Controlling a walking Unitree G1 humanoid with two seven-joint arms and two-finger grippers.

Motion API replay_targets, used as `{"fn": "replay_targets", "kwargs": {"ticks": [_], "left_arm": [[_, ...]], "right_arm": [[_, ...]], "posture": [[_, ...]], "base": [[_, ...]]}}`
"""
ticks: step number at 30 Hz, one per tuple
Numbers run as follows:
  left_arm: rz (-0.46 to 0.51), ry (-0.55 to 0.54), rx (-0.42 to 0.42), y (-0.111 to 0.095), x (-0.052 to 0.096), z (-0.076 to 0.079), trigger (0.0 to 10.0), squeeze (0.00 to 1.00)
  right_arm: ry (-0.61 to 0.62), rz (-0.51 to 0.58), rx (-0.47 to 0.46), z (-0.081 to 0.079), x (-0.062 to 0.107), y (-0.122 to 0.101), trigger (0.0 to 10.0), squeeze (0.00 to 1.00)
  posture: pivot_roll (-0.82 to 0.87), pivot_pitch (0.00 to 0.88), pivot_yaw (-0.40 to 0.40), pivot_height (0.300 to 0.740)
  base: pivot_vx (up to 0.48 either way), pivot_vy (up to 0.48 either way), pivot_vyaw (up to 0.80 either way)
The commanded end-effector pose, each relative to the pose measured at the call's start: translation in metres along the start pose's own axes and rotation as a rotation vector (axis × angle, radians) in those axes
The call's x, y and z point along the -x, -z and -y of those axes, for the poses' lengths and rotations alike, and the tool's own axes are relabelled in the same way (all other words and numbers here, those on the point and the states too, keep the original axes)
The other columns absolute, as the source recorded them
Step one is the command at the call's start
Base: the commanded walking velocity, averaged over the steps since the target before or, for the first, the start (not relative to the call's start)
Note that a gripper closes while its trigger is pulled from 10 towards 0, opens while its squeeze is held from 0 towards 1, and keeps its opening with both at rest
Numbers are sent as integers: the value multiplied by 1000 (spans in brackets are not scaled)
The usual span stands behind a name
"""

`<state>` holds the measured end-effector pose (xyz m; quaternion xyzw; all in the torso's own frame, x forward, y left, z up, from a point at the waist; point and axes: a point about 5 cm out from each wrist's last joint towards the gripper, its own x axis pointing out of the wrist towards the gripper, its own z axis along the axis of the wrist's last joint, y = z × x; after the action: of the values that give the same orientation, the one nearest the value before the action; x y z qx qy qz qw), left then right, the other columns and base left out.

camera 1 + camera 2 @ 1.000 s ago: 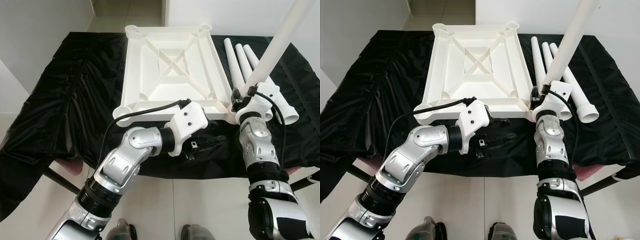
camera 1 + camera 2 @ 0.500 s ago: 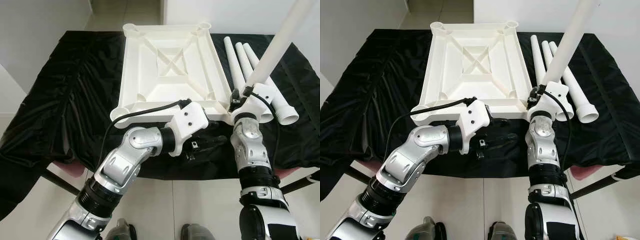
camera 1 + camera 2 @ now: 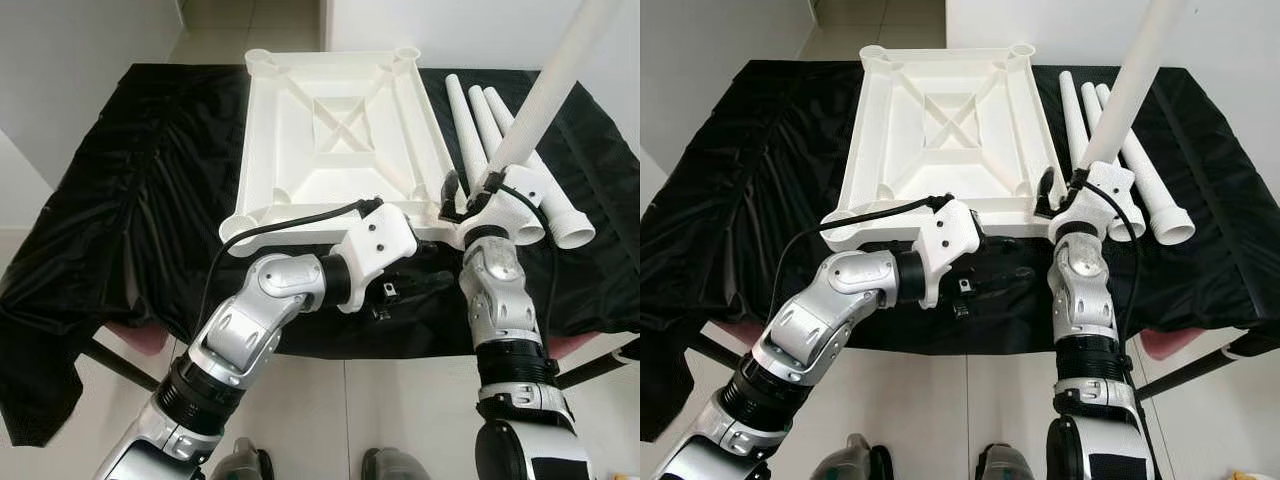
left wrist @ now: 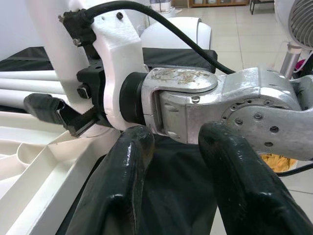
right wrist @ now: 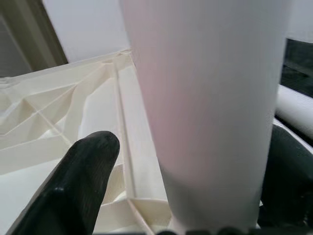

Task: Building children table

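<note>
An upturned white tabletop [image 3: 335, 130] is laid on a black cloth [image 3: 150, 170], and a white leg [image 3: 545, 95] is stood upright at its near right corner socket [image 3: 1060, 215], where the right gripper [image 3: 462, 192] is placed. That gripper's fingers are spread apart: one black finger [image 5: 73, 181] is seen well clear of the leg over the tabletop's ribs, the other at the tube's far side, so the leg is judged to be flanked rather than clamped. Three spare legs [image 3: 500, 135] are laid side by side just beyond the right gripper, on the cloth. The left gripper [image 3: 415, 287] is held low in front of the tabletop's near edge, its two fingers [image 4: 122, 191] parted over the cloth and nothing held between them.

The leg is judged to be a hollow moulded plastic tube: light, stiff, smooth and likely slippery against the pads. A hold low on the tube, close to the socket, is thought best, since a tall light tube is easily tipped when pushed higher up.
</note>
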<state>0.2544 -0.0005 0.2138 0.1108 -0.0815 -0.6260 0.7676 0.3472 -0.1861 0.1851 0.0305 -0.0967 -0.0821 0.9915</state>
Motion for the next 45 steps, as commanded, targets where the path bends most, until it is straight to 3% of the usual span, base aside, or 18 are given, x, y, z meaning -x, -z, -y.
{"fn": "replay_targets", "kwargs": {"ticks": [1, 2, 3, 7, 8, 10, 11, 12, 14, 15, 21, 23, 27, 29, 30, 31, 34, 45], "left_arm": [[-6, -23, -1, 0, -1, -2, 10000, 0], [-6, -23, -1, 0, -1, -2, 10000, 0], [-5, -22, -2, 0, -1, -3, 10000, 0], [-5, -21, -2, 0, -1, -3, 10000, 0], [-5, -20, -3, 0, -2, -2, 10000, 0], [-5, -20, -3, 0, -2, -2, 10000, 0], [-4, -20, -3, -1, -2, -3, 10000, 0], [-4, -20, -3, -1, -2, -3, 10000, 0], [-3, -21, -3, -1, -2, -3, 10000, 0], [-3, -21, -4, -1, -2, -3, 10000, 0], [-3, -20, -5, -1, -2, -3, 10000, 0], [-6, -19, -6, -1, -2, -3, 10000, 0], [-8, -19, -6, 0, -1, -3, 10000, 0], [-11, -19, -6, 0, -1, -3, 10000, 0], [-17, -20, -4, 2, -1, -3, 10000, 0], [-17, -20, -4, 2, -1, -3, 10000, 0], [-61, -67, 6, 11, 4, -9, 10000, 0], [-125, -175, 14, 23, 12, -21, 10000, 0]], "right_arm": [[-95, -26, -22, -17, 6, 4, 10000, 600], [-95, -26, -22, -17, 6, 4, 10000, 600], [-175, -62, -43, -29, 11, 9, 10000, 0], [-219, -85, -53, -33, 12, 11, 10000, 0], [-230, -96, -59, -33, 12, 12, 7137, 0], [-230, -96, -59, -33, 12, 12, 7137, 0], [-261, -111, -56, -35, 14, 13, 5373, 0], [-297, -115, -51, -37, 16, 12, 6118, 0], [-323, -117, -48, -38, 17, 12, 6118, 0], [-341, -124, -52, -39, 18, 12, 10000, 0], [-422, -135, -79, -36, 23, 8, 10000, 0], [-522, -134, -60, -20, 24, 4, 10000, 0], [-556, -132, -48, -13, 24, 2, 10000, 0], [-585, -134, -34, -3, 23, 1, 10000, 0], [-610, -138, -10, 10, 20, 0, 10000, 0], [-610, -138, -10, 10, 20, 0, 10000, 0], [-715, -186, 62, 39, 13, 2, 10000, 0], [-856, -240, 97, 46, 3, 8, 10000, 0]], "posture": [[-76, 90, 55, 740], [-76, 90, 55, 740], [-77, 91, 59, 740], [-77, 91, 59, 740], [-79, 94, 59, 740], [-79, 94, 59, 740], [-79, 94, 59, 740], [-79, 94, 59, 740], [-79, 94, 59, 740], [-80, 92, 57, 740], [-80, 92, 57, 740], [-80, 92, 57, 740], [-80, 92, 57, 740], [-80, 92, 57, 740], [-84, 90, 60, 740], [-84, 90, 60, 740], [-82, 87, 60, 740], [-66, 69, 62, 740]], "base": [[0, 0, 0], [0, 0, 0], [0, 0, 0], [0, 0, 0], [0, 0, 0], [0, 0, 0], [0, 0, 0], [0, 0, 0], [0, 0, 0], [0, 0, 0], [0, 0, 0], [0, 0, 0], [0, 0, 0], [0, 0, 0], [0, 0, 0], [0, 0, 0], [0, 0, 0], [0, 0, 0]]}}
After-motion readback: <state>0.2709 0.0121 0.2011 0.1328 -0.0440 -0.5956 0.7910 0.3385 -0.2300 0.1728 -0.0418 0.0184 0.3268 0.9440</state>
